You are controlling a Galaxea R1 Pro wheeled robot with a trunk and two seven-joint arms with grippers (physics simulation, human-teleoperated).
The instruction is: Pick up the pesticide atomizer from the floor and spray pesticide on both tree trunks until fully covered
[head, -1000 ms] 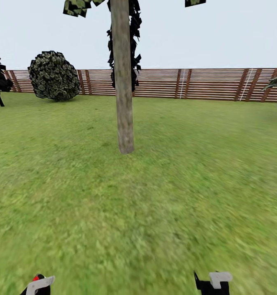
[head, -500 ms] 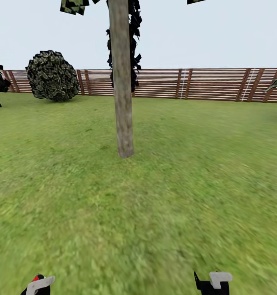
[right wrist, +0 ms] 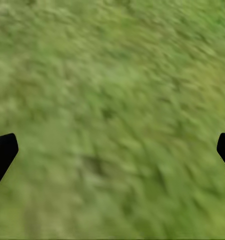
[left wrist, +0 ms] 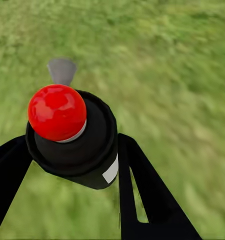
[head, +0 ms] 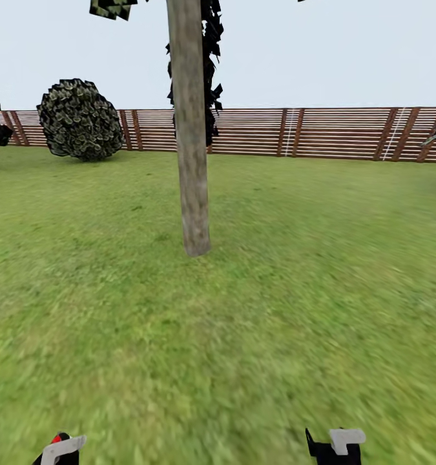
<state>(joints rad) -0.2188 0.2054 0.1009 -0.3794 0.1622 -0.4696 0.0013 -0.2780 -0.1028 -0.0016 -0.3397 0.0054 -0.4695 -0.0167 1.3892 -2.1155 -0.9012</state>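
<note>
I have the atomizer [left wrist: 75, 137] clamped in the left gripper [left wrist: 72, 165]: both black fingers [left wrist: 142, 190] press against the dark body below the red top [left wrist: 56, 111], and the white label sits against one finger. In the head view the left gripper [head: 59, 449] sits at my 7 o'clock, low down, with a sliver of red beside it. The right gripper [head: 337, 445] at my 5 o'clock is spread wide with nothing in it; its wrist camera shows the two finger tips [right wrist: 2, 152] far apart over bare grass [right wrist: 112, 120].

The trunk [head: 190, 129] stands at 12 o'clock, a touch toward 11, rising from the lawn [head: 276, 290] with open grass between me and it. It looks bare, with no white speckles that I can make out. A round bush [head: 81, 119] sits at 10 o'clock against the fence [head: 321, 132].

I judge the bottle to be light, rigid and smooth, so it could twist or slide in the fingers if I swing the arm hard. The grip round the thick body seems the right place; the rounded top would slip and must stay free to spray. I would next close in and raise the left arm so the top faces the bark.
</note>
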